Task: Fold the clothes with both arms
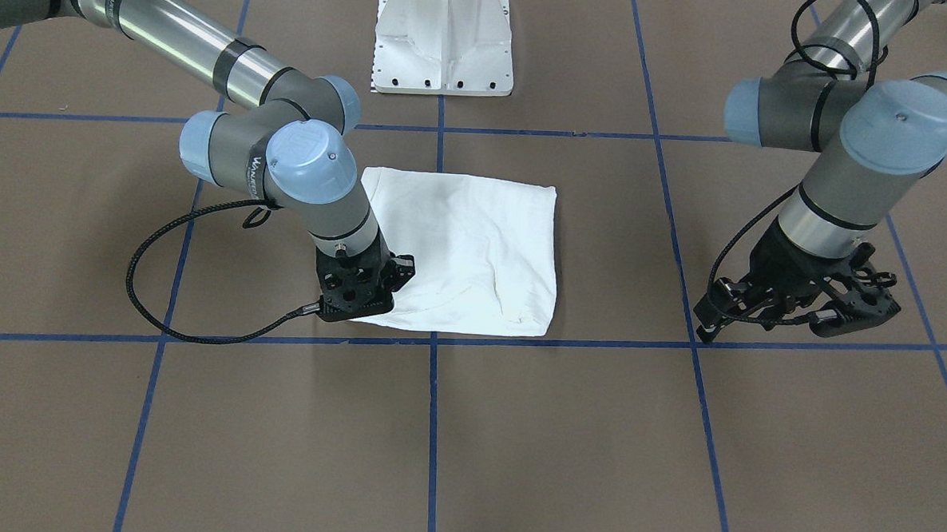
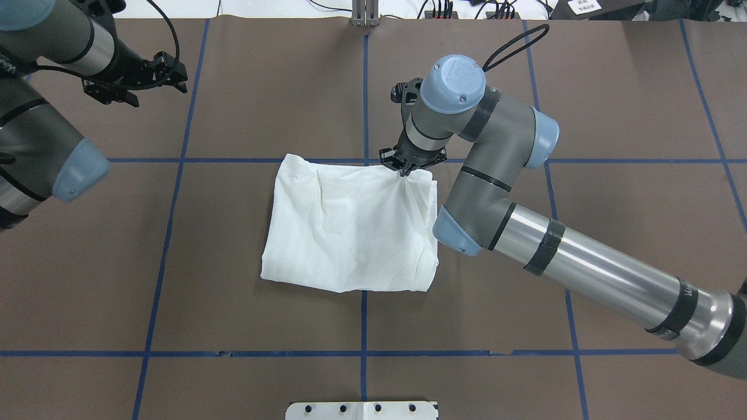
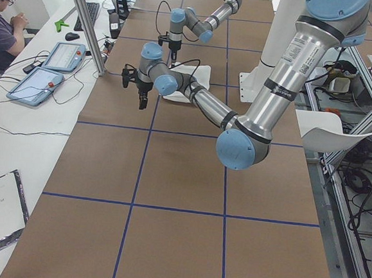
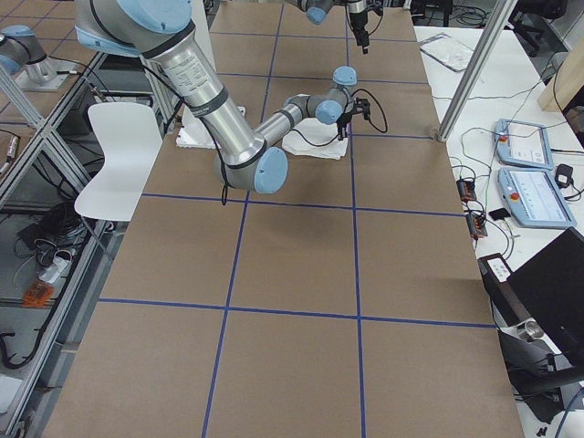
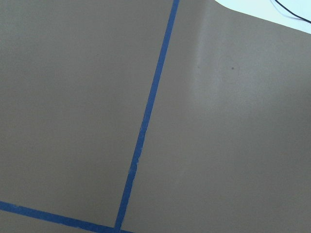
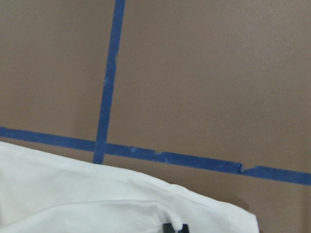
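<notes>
The black two-finger right hand (image 2: 404, 169) clamps a corner of the folded white fabric T-shirt (image 2: 350, 227) on the brown table (image 2: 233, 303). The black left hand (image 1: 761, 325) hangs well aside, fingers spread apart.

A brown bench (image 1: 513, 460) gridded with blue tape (image 1: 431, 424) carries a white pedestal (image 1: 445, 37) at one edge. A person (image 3: 1, 25) sits near two tablets (image 3: 65, 55); a white chair (image 4: 114, 155) stands on the bench's other side.
</notes>
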Controlling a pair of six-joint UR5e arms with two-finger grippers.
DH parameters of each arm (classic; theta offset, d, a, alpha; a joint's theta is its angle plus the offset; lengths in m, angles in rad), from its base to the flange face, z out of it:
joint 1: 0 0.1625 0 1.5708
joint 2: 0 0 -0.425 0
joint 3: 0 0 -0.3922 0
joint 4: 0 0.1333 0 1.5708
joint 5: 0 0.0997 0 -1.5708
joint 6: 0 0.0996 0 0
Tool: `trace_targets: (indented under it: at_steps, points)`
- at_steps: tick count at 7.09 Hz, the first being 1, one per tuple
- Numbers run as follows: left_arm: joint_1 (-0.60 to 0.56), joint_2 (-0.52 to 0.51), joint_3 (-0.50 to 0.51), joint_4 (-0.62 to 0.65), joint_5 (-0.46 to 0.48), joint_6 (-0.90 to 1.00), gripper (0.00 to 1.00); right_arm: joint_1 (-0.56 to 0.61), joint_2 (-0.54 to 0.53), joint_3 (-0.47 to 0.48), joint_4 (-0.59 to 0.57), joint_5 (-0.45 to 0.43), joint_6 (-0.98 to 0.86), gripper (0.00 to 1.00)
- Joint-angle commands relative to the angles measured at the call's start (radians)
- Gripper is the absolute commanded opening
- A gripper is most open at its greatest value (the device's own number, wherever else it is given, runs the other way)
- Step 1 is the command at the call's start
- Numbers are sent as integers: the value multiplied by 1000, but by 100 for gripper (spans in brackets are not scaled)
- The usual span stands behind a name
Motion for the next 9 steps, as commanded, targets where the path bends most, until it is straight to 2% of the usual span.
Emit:
trace_targets:
  at_steps: [1,3,4,5,7,8,9]
  points:
    - [1,-3,-3,0,0,-5,99,34,-59,60,-3,2,-2,0]
    - [2,-4,-5,0,0,-22,99,34,-93,66,0,-5,-1,0]
    - [2,-4,-5,0,0,-22,99,34,-89,63,0,-5,1,25]
    - [2,-4,-6,2,0,-22,99,32,-90,65,3,-16,5,99]
    - [-2,3,-41,2,-3,-13,99,96,-98,89,-10,5,2,100]
    - [-3,26,-66,3,-2,-5,99,159,-150,111,-14,46,-20,100]
    - [-4,60,-93,9,-2,92,99,235,-197,124,-17,98,-141,100]
